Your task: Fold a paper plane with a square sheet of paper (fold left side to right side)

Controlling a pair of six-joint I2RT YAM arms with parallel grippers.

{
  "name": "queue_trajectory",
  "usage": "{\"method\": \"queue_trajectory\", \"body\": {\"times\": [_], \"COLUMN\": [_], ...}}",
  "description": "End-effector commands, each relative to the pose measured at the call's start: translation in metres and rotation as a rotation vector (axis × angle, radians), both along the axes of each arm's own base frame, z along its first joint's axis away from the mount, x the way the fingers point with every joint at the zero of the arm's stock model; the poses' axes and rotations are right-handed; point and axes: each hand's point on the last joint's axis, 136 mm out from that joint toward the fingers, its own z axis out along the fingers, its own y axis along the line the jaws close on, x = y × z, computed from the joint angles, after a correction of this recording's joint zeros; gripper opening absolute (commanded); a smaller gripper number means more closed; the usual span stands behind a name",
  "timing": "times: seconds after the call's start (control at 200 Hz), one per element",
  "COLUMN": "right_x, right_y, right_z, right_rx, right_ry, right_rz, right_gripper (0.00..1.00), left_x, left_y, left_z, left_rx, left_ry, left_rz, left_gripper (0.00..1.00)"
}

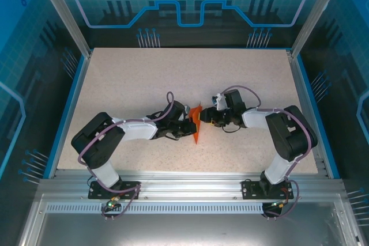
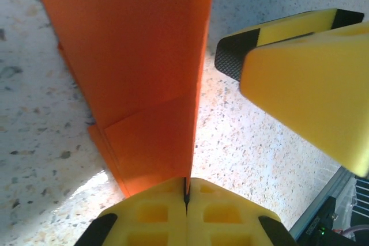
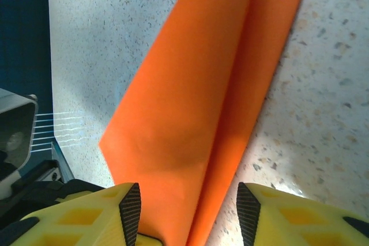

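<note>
**Left gripper (image 2: 185, 197) pinches the orange paper (image 1: 197, 125); right gripper (image 3: 189, 208) stands open**

Mid-table (image 1: 127, 79), the folded paper stands tilted up between the two grippers. The left jaws are pressed tight together on its narrow end. The right gripper faces it from the opposite side, jaws parted, with the paper's layers running between them and nothing gripped.
</note>
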Motion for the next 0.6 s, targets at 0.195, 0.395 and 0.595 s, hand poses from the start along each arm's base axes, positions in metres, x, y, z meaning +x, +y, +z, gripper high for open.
{"method": "queue_trajectory", "body": {"times": [0.195,0.395,0.595], "right_x": [0.004,0.002,-0.002], "right_y": [0.016,0.013,0.009], "right_z": [-0.008,-0.022,-0.034], "right_rx": [-0.018,-0.068,-0.111], "right_ry": [0.027,0.070,0.117], "right_rz": [0.034,0.034,0.024], "right_gripper": [0.45,0.42,0.41], "left_x": [0.003,0.003,0.003], "left_y": [0.001,0.000,0.000], "left_z": [-0.014,-0.022,-0.028], "left_rx": [-0.067,-0.086,-0.085], "left_ry": [0.058,0.083,0.096], "left_rz": [0.038,0.046,0.052], "left_gripper": [0.01,0.01,0.01]}}
